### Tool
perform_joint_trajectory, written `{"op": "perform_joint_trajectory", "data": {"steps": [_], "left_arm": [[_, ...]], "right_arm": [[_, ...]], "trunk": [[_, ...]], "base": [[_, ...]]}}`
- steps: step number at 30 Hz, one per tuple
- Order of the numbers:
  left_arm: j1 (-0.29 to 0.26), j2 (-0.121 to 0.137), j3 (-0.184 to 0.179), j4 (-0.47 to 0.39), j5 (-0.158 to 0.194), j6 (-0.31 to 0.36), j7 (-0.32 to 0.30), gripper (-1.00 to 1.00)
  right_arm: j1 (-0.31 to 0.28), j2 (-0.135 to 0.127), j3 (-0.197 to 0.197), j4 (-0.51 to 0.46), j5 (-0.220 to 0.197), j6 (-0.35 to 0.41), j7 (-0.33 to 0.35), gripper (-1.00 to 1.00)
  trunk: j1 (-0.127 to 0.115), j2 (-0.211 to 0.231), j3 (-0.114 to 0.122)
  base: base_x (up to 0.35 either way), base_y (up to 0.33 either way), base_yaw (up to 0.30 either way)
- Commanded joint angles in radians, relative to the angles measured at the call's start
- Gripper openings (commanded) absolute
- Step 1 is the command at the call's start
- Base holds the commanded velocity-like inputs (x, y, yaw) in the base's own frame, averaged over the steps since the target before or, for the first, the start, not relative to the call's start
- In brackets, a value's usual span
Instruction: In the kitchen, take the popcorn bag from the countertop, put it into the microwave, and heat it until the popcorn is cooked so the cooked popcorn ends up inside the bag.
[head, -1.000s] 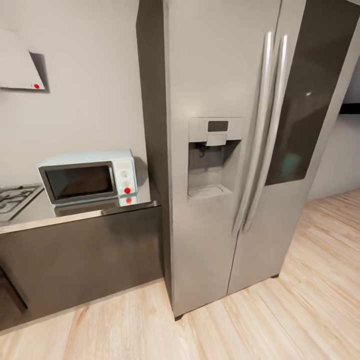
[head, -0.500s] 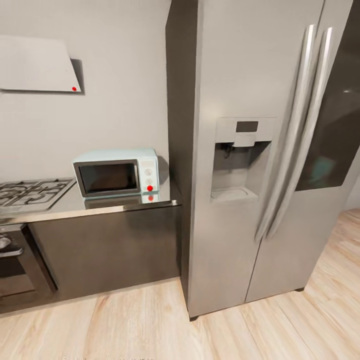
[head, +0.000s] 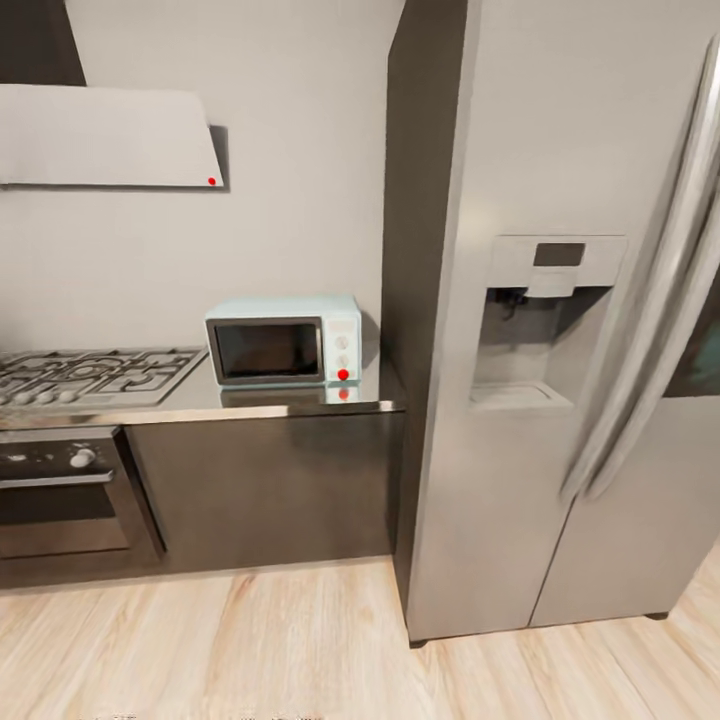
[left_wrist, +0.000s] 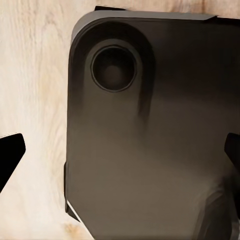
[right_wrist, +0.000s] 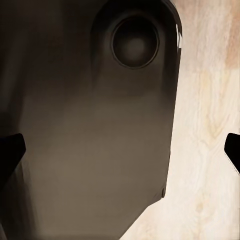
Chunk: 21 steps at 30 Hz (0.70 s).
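The pale blue-white microwave (head: 285, 340) stands with its dark glass door closed at the right end of the glossy grey countertop (head: 200, 408), against the fridge's side. The popcorn bag is out of view. In the left wrist view my left gripper (left_wrist: 120, 155) is open, its dark fingertips (left_wrist: 10, 156) far apart, with my own dark base (left_wrist: 150, 125) and wooden floor beneath. In the right wrist view my right gripper (right_wrist: 120, 152) is open too and holds nothing, hanging over the same dark base (right_wrist: 90, 125).
A tall steel fridge (head: 560, 350) with a water dispenser stands to the right of the counter. A gas hob (head: 90, 372) lies left of the microwave, with a built-in oven (head: 60, 490) below and a range hood (head: 100, 135) above. Wooden floor (head: 250, 640) runs in front.
The head camera has swung left, so the whole picture slid right. The hob, oven and hood have come further into view. Nothing in the kitchen itself has moved.
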Motion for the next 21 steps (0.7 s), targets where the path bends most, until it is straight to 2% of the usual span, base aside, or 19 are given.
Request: {"op": "perform_joint_trajectory", "data": {"steps": [1, 10, 21], "left_arm": [[0.0, 0.0, 0.0, 0.0, 0.009, -0.002, 0.0, 1.0], [0.0, 0.0, 0.0, 0.0, 0.009, -0.002, 0.0, 1.0], [0.0, -0.001, 0.0, 0.0, 0.009, -0.002, -0.001, 1.0]], "right_arm": [[0.0, 0.0, 0.001, 0.0, 0.001, 0.0, 0.0, 1.0], [0.0, 0.0, 0.001, 0.0, 0.001, 0.0, 0.0, 1.0], [0.0, 0.0, 0.005, 0.0, 0.002, 0.0, 0.0, 1.0]], "trunk": [[0.0, 0.0, -0.001], [0.0, 0.0, -0.001], [0.0, 0.0, -0.001]], "base": [[0.0, 0.0, 0.275], [0.0, 0.0, 0.262], [0.0, 0.0, 0.025]]}}
